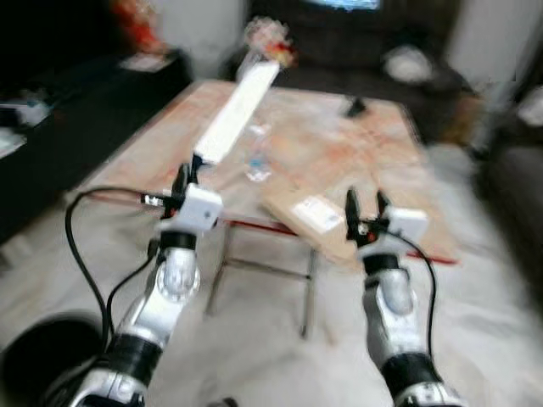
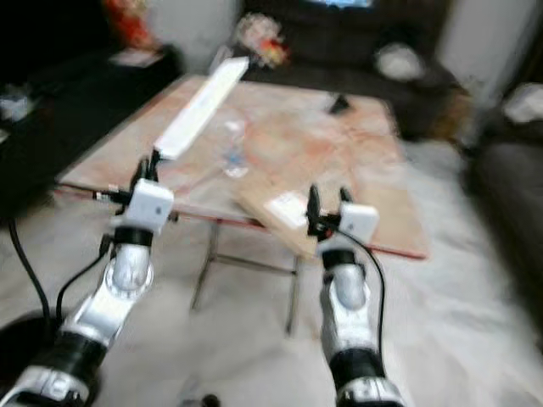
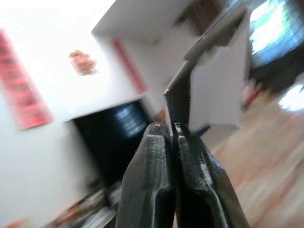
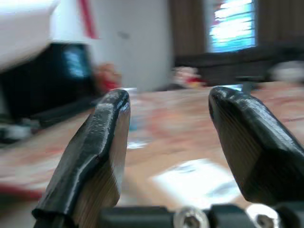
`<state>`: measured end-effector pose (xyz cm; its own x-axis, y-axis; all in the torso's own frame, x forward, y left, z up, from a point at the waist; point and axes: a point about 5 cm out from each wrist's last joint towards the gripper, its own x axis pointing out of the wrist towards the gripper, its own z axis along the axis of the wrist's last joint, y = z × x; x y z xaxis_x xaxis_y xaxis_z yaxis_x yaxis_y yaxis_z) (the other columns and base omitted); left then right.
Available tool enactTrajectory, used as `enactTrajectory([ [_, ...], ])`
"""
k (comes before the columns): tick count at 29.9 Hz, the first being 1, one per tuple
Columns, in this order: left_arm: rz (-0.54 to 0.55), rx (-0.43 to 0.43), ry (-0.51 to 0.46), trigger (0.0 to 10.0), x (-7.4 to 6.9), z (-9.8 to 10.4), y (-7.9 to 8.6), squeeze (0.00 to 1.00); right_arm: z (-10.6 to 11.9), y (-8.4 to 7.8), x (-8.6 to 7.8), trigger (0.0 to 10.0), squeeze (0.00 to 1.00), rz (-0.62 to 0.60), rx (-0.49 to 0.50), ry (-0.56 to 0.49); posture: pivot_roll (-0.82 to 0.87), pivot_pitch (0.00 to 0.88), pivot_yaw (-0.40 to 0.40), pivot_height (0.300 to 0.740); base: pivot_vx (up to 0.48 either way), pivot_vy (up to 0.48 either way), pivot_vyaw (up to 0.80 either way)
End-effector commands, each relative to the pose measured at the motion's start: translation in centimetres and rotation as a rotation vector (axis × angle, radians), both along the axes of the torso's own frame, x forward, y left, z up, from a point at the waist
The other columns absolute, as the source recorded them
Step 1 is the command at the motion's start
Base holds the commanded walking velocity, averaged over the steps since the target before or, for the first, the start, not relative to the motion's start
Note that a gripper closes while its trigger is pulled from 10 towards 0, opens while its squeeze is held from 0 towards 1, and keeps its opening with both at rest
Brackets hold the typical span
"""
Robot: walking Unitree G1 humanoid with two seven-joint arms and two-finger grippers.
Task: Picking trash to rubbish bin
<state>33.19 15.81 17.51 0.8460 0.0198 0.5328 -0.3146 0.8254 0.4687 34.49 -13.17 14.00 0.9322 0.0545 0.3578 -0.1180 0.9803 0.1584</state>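
A: Where's the trash?
B: Left gripper is clamped on one end of a long white box, held out over the table's left edge. Right gripper hangs empty, fingers apart, by the front edge.
A: Step?
B: Carry, prob. Next: find the bin; the dark round thing on the floor at left might be it, pics too blurry.

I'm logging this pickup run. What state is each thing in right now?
Left tool: shut on the white box, held up over the table edge.
White box: long, gripped at one end, raised off the table.
Right tool: open, empty, before the table.
Bottle: clear, upright on the table.
Cardboard parcel: lying flat at the table's near edge.
Table: standing.
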Motion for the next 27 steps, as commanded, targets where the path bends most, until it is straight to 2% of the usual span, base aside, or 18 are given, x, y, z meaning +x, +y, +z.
enactTrajectory([
  [1, -0.015, 0.002, -0.017, 10.0, 0.2, 0.5, -0.7, 0.00, -0.4, -0.1, -0.2, 10.0, 0.00, -0.005, 0.005, 0.009, 0.14, 0.000, -0.026, 0.740, -0.330, 0.000, 0.00],
  [10, -0.014, -0.006, 0.011, 10.0, 0.2, 0.1, -0.5, 0.00, -0.8, -0.2, -0.3, 10.0, 0.00, -0.007, -0.001, 0.030, 0.13, 0.000, -0.029, 0.740, -0.318, 0.000, 0.00],
  [12, -0.012, -0.009, 0.029, 10.0, 0.2, -0.3, -0.4, 0.00, -1.0, -0.2, -0.4, 10.0, 0.00, -0.007, 0.000, 0.038, 0.13, 0.000, -0.029, 0.740, 0.000, 0.000, 0.00],
  [16, 0.004, -0.050, 0.131, 10.0, 0.2, -2.3, 0.7, 0.00, -2.3, -0.2, -0.6, 10.0, 0.00, 0.007, -0.011, 0.103, 0.13, 0.000, -0.031, 0.740, 0.000, 0.000, 0.00],
  [17, 0.004, -0.050, 0.131, 10.0, 0.2, -2.3, 0.7, 0.00, -2.3, -0.2, -0.6, 10.0, 0.00, 0.007, -0.011, 0.103, 0.13, 0.000, -0.031, 0.740, 0.000, 0.000, 0.00],
  [21, 0.020, -0.139, 0.309, 10.0, -0.5, -6.1, 2.6, 0.00, -6.1, -0.6, -1.6, 10.0, 0.00, 0.029, -0.020, 0.286, 0.13, 0.000, -0.031, 0.740, 0.000, 0.000, 0.00],
  [22, 0.026, -0.143, 0.321, 10.0, -0.6, -6.4, 2.8, 0.00, -6.5, -0.6, -1.7, 10.0, 0.00, 0.028, -0.028, 0.304, 0.13, 0.000, -0.031, 0.740, 0.000, 0.000, 0.00],
  [24, 0.017, -0.180, 0.433, 10.0, -1.1, -8.6, 3.3, 0.00, -8.2, -1.2, -2.5, 10.0, 0.00, 0.011, 0.014, 0.383, 0.14, 0.000, -0.034, 0.740, 0.000, 0.000, 0.00],
  [26, 0.036, -0.223, 0.593, 10.0, -2.2, -11.7, 4.1, 0.00, -10.9, -1.9, -3.9, 10.0, 0.00, -0.006, 0.011, 0.519, 0.14, 0.000, -0.034, 0.740, 0.000, 0.000, 0.00],
  [27, 0.045, -0.236, 0.637, 10.0, -2.6, -12.5, 4.4, 0.00, -11.7, -2.0, -4.3, 10.0, 0.00, -0.008, 0.001, 0.562, 0.14, 0.000, -0.034, 0.740, 0.000, 0.000, 0.00],
])
